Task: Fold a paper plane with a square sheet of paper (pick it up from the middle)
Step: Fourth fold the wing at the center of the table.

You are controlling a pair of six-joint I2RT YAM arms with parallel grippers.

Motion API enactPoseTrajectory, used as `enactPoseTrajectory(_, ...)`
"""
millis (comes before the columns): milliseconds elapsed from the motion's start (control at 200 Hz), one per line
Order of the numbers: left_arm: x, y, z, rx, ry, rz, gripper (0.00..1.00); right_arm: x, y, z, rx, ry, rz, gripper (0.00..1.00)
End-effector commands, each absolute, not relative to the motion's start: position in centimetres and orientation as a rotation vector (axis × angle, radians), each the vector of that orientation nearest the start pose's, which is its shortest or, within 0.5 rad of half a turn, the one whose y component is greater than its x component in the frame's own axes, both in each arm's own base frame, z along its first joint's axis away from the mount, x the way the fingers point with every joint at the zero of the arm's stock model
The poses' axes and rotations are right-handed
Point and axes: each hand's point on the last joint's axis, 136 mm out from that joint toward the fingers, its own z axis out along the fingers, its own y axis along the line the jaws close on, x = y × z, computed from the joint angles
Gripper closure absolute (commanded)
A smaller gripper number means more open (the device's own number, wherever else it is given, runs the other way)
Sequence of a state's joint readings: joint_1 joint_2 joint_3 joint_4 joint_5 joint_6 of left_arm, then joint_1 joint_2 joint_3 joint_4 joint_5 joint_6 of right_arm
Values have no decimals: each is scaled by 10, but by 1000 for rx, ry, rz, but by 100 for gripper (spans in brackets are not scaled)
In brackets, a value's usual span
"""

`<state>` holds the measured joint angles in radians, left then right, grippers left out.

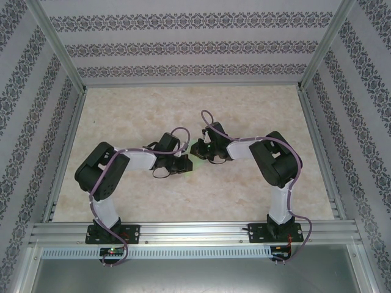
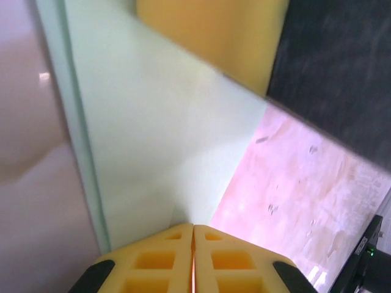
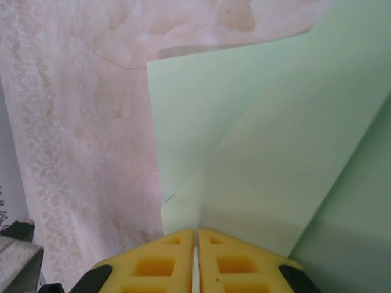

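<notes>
Two pincers press on the square sheet of paper [image 1: 197, 150] at the middle of the surface [image 1: 128, 116].
The left pincer [image 1: 183, 162] is closed and sliding along the top of the folded paper, the right pincer [image 1: 205, 154] closed and pressing on it; open surface runs to every edge.

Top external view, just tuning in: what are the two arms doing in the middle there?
Both arms meet in the middle over a thin pale mint-green sheet of paper. The left gripper and the right gripper are each shut and pressing on top of it. The right wrist view shows layers overlapping along a diagonal fold, so the folding looks partway done.
</notes>
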<state>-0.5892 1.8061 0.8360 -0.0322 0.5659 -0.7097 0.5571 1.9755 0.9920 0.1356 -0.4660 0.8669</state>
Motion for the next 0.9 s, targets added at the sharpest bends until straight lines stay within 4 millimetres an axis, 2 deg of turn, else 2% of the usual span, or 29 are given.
enactPoseTrajectory(0,226,-272,-7,12,2996,-1137,89,331,281,-43,262,2818,919,89)
enactPoseTrajectory(165,208,-268,-6,36,3020,-1192,89,331,280,-44,268,2819,919,89)
enactPoseTrajectory(385,188,-258,-19,-16,3074,-1208,89,331,281,-44,261,2820,922,89)
enactPoseTrajectory(569,176,-245,-19,-56,3098,-1147,89,329,281,-43,256,2822,928,89)
enactPoseTrajectory(729,180,-240,4,1,3081,-1081,90,326,282,-47,270,2830,923,89)
enactPoseTrajectory(819,192,-248,30,11,2973,-1161,89,323,283,-46,278,2826,932,89)
enactPoseTrajectory(899,209,-244,53,-1,2881,-1128,87,318,285,-44,290,2818,945,89)
